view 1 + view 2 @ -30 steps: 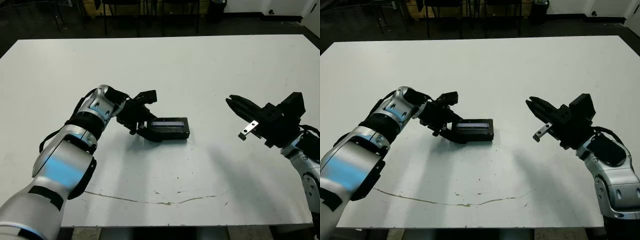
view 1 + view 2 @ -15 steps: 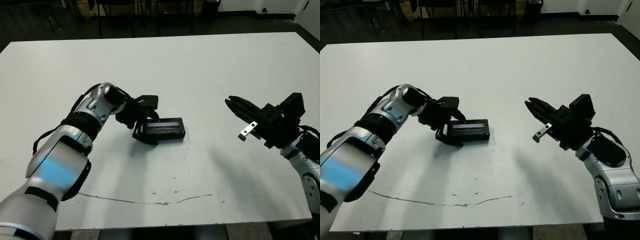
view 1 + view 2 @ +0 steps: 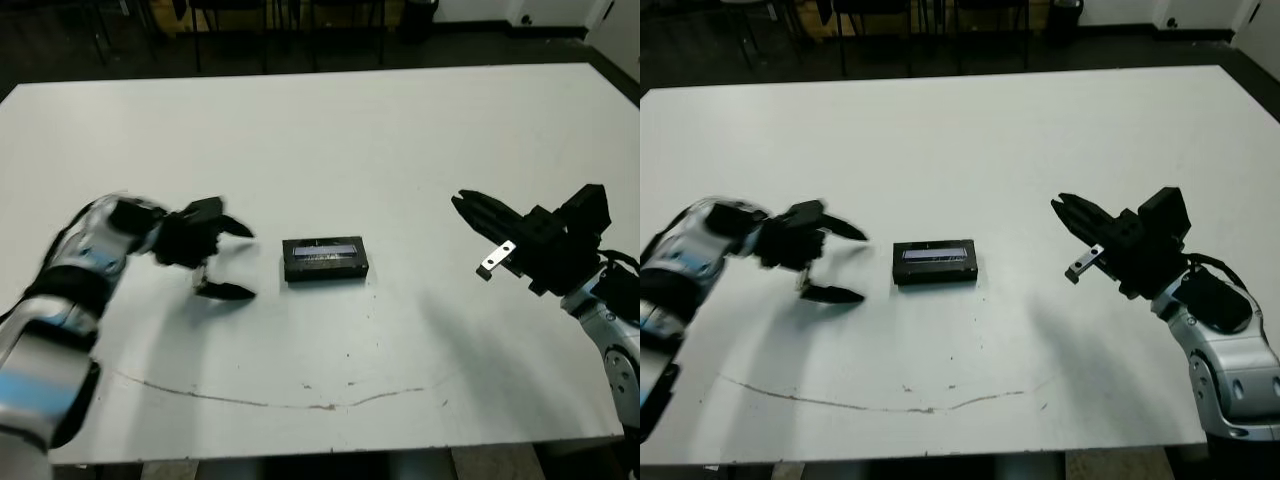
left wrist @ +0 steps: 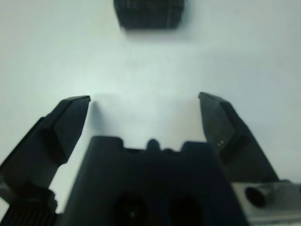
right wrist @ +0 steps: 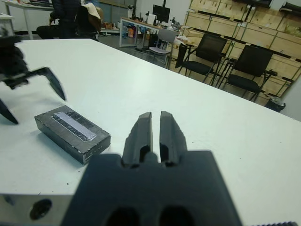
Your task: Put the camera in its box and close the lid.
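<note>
Two grippers, both empty. Right gripper is hovering above the table's right side, fingers pressed together, well apart from the box. Left gripper is sitting just left of the box with fingers spread wide, not touching it, blurred in the head views. Box is lying flat near mid-table with the lid on top, grey strip facing up. Camera isn't showing. Chairs and a person are sitting beyond the far edge.
</note>
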